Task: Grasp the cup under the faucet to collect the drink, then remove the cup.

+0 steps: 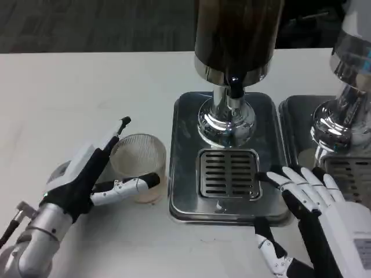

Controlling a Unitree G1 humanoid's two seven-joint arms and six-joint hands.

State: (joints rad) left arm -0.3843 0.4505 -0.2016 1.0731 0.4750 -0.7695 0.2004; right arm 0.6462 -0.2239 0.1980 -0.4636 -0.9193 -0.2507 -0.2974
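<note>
1. Clear ribbed plastic, the cup (139,166) stands upright on the white counter (87,92), just left of the steel drip tray (185,116) and not under the faucet (235,88)
2. The left hand (93,174) has the cup between its fingers: one finger lies across the near side, another reaches up past the far left rim; whether it clasps the cup, and how firmly, I cannot tell
3. The right hand (313,200) lies at the tray's near right corner, fingers spread apart and holding nothing, their tips just right of the slotted grate (229,172)
4. The dark dispenser (237,35) stands on the tray's far part; a second dispenser (348,87) is at the right
</note>
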